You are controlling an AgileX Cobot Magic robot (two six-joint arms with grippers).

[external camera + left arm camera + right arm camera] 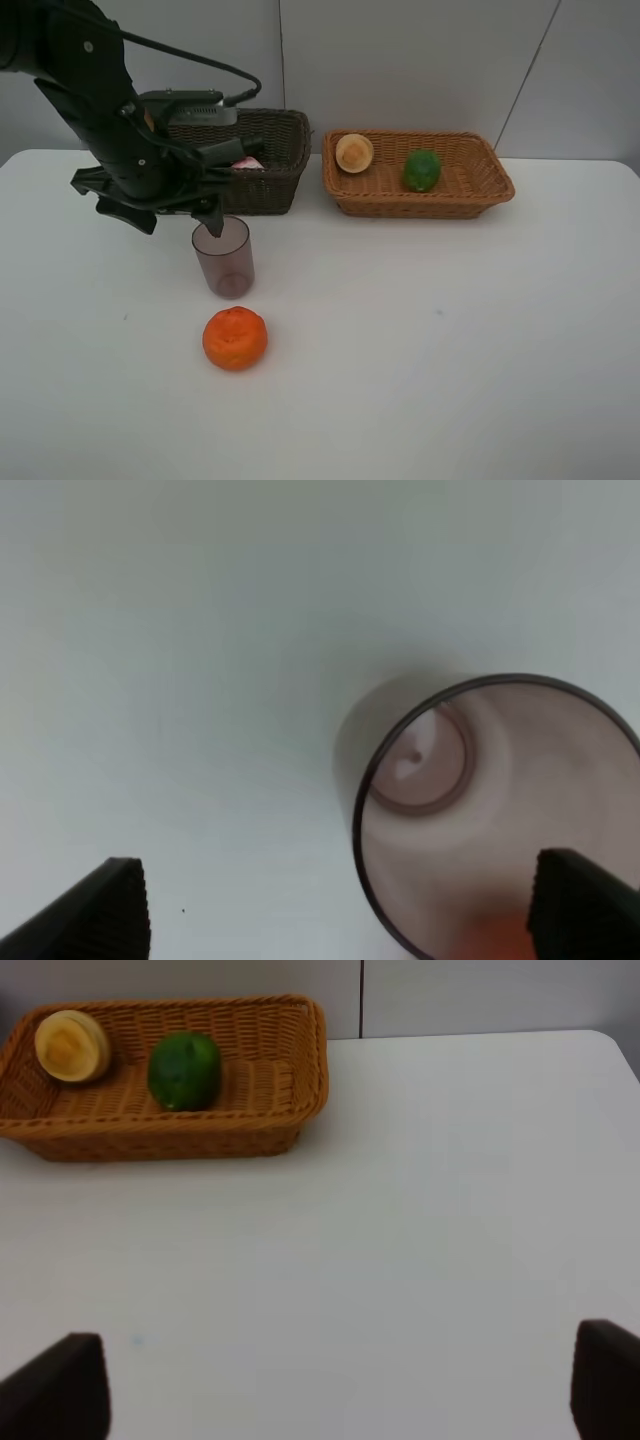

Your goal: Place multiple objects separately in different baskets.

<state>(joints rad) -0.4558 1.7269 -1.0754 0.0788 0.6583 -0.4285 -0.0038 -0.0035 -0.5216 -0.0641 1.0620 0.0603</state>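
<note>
Mauve cup stands upright on the white table; my left pincer hovers just above it, jaws apart. Tangerine lies near the cup; my right pincer gapes too.

Ext. high view, upper left: dark brown basket is largely covered by left arm. Contents are hidden except a pink-white bit, too small to ID. The arm is cut off at the top-left edge.

Left wrist view: mauve cup is clipped by the frame edge, as are the fingers of left gripper. An orange blur is seen through the cup wall, unidentifiable.

Right wrist view: right gripper fingers are blurred and clipped at the corners. Tan basket is cut at one end.
</note>
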